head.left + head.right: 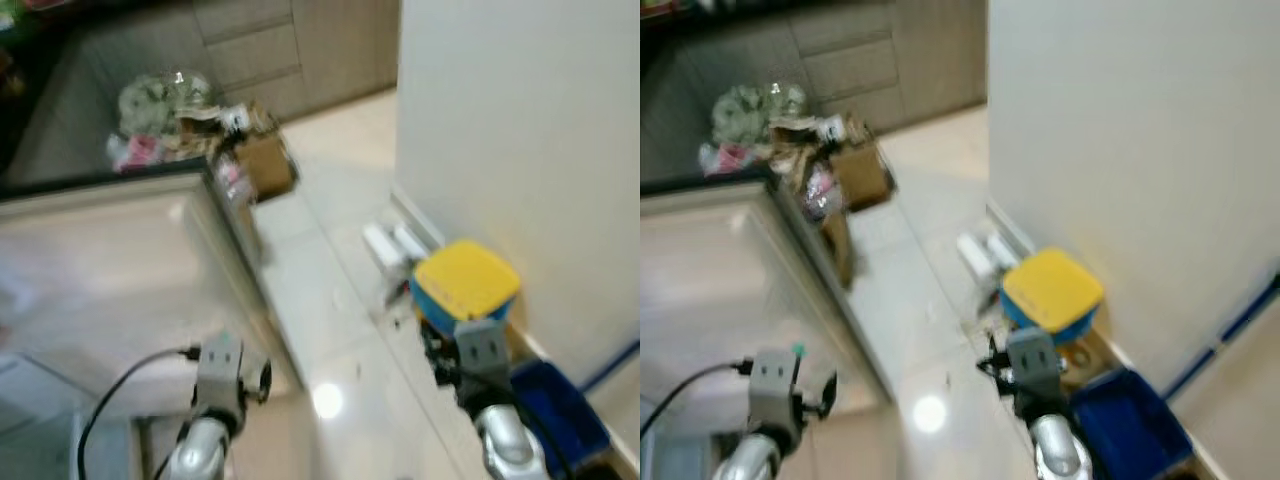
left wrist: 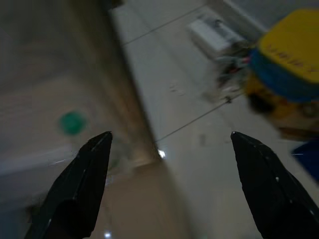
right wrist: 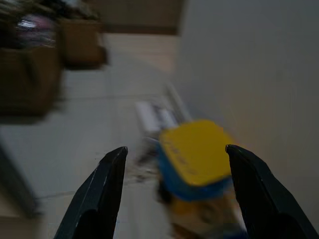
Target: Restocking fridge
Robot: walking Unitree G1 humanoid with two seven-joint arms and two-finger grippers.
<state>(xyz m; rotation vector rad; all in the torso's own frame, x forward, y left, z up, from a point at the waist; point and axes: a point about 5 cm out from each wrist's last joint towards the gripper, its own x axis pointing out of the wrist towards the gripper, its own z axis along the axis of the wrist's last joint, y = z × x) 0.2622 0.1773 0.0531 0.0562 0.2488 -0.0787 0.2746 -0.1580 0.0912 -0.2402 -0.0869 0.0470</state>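
Observation:
Everything is blurred by motion. A blue box with a yellow lid (image 1: pixel 466 282) stands on the tiled floor against the white wall, seen too as the yellow lid (image 3: pixel 195 149) in the right wrist view. My right gripper (image 3: pixel 174 152) is open and empty, pointing at that box from above. My left gripper (image 2: pixel 169 137) is open and empty too, held over the floor by the edge of the open fridge. Both silver arms reach in low, the left arm (image 1: pixel 205 430) and the right arm (image 1: pixel 495 415).
A dark blue bin (image 1: pixel 560 410) sits by the wall below the yellow-lidded box. White packages (image 1: pixel 392 243) lie just beyond it. Cardboard boxes and bagged clutter (image 1: pixel 205 135) are piled beyond the fridge's far corner, before wooden cabinets (image 1: pixel 300 40). Open tiled floor (image 1: pixel 330 300) runs between fridge and wall.

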